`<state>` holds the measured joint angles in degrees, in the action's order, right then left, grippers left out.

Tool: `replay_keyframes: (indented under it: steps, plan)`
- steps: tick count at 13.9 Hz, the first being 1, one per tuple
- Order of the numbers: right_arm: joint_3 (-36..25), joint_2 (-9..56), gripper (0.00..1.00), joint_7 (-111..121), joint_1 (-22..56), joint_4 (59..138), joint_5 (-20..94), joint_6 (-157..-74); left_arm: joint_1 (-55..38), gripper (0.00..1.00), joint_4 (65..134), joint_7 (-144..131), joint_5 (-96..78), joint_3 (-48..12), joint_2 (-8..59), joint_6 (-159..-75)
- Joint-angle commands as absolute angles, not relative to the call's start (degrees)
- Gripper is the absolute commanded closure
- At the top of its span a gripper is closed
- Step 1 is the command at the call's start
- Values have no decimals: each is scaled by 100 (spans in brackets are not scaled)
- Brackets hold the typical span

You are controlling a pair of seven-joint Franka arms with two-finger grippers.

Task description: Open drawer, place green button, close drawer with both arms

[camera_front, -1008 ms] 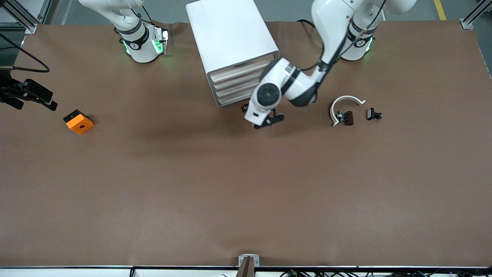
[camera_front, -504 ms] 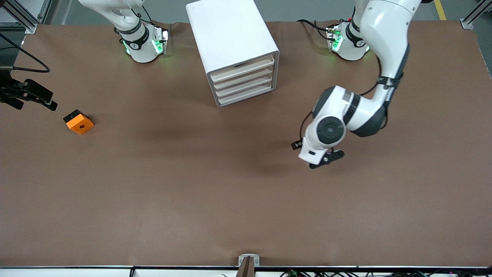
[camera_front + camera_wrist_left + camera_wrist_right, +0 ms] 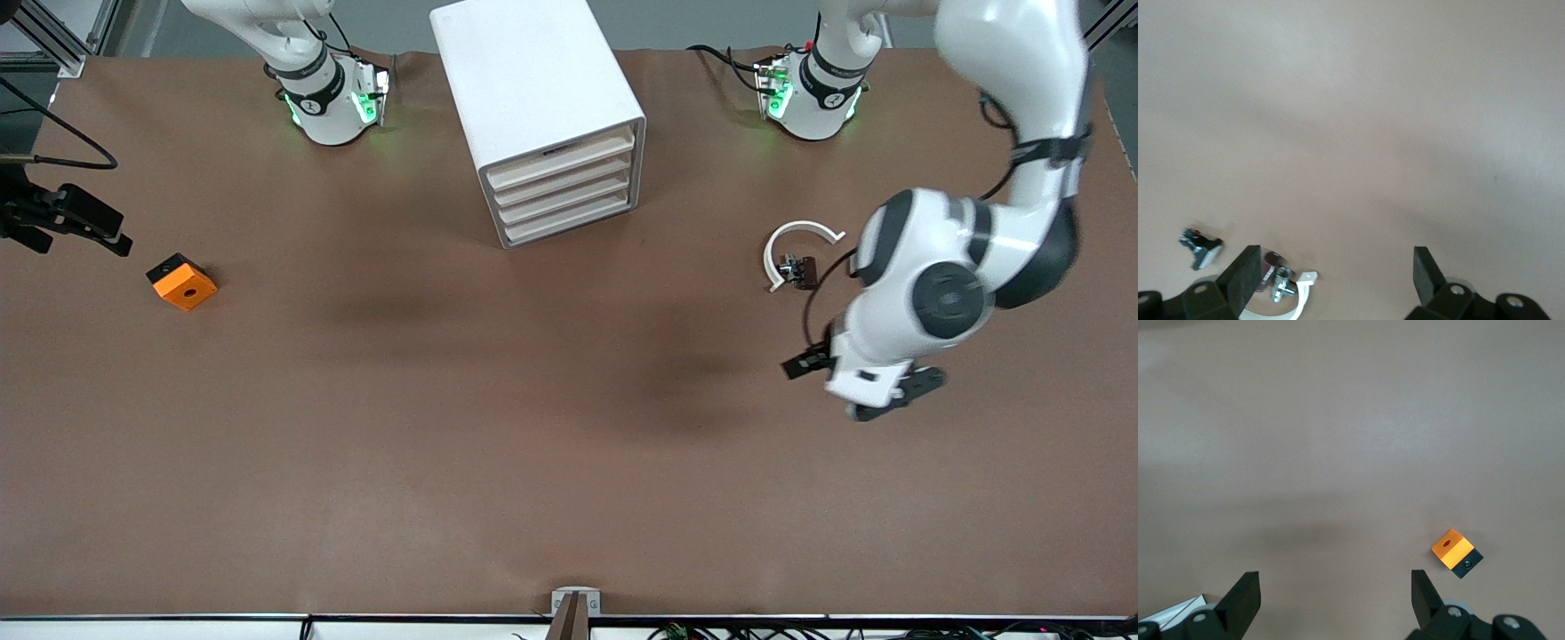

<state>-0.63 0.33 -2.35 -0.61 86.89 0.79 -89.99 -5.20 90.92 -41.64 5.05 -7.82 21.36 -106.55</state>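
**Drawers all shut, left arm swings out to the parts at its end of the worktop**

Front view: cabinet (image 3: 540, 116) stands between the two arm bases, all four slatted drawers pushed in; the drawer (image 3: 562, 164) for the task is not open yet. Left hand (image 3: 867, 384) hangs over bare worktop (image 3: 444, 427) toward the left arm's end, empty, fingers spread wide. Just beside the arm lies a white curved clip (image 3: 797, 245) with a small dark part (image 3: 799, 269) touching its inner edge. Cannot tell whether that part is the button; no green cap shows. Right hand (image 3: 67, 222) sits at the view's edge at the right arm's end, waiting, near the orange block (image 3: 182, 282).

Left wrist view: fingers (image 3: 1245, 275) wide apart, nothing between them. White curved clip and a small metal-and-dark part sit close by one finger, a second small dark clip (image 3: 1200, 243) a little apart from them.

Right wrist view: fingers (image 3: 1243, 599) wide, empty, bare worktop below, orange block off to one side.

Step, as a guess: opening stage not done. Next move calls for a hand at a drawer front to pull it out, and for finding the button among the small parts.

Versus earlier frames: the left arm was right at the cabinet front a second ago, then mid-worktop, now out by the clip. It now hides the second dark clip from the front camera. Cabinet, block, right hand unchanged.
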Motion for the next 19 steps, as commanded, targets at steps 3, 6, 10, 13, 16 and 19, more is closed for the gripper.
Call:
replay_keyframes:
  steps: [3, 6, 10, 13, 16, 19]
  plan:
    - [-9, 79, 0, -176, -141, 8552, -44, -8912, 158, 0, 8308, -3405, 563, -835, 1749, -9679]
    - [-18, 79, 0, -176, -149, 8552, -53, -8912, 492, 0, 8042, -2447, 571, -870, 1679, -9274]
    - [-18, 70, 0, -167, -149, 8552, -132, -8912, 554, 0, 8260, -1224, 545, -598, 961, -9167]
    - [-9, 70, 0, -167, -141, 8552, -132, -8912, 597, 0, 8937, -626, 545, -571, 204, -8983]
    - [-18, 70, 0, -158, -149, 8552, -132, -8912, 598, 0, 9315, -466, 510, -527, -262, -8895]
    - [-18, 70, 0, -158, -149, 8552, -123, -8912, 877, 0, 9763, -378, -129, -571, -597, -8921]
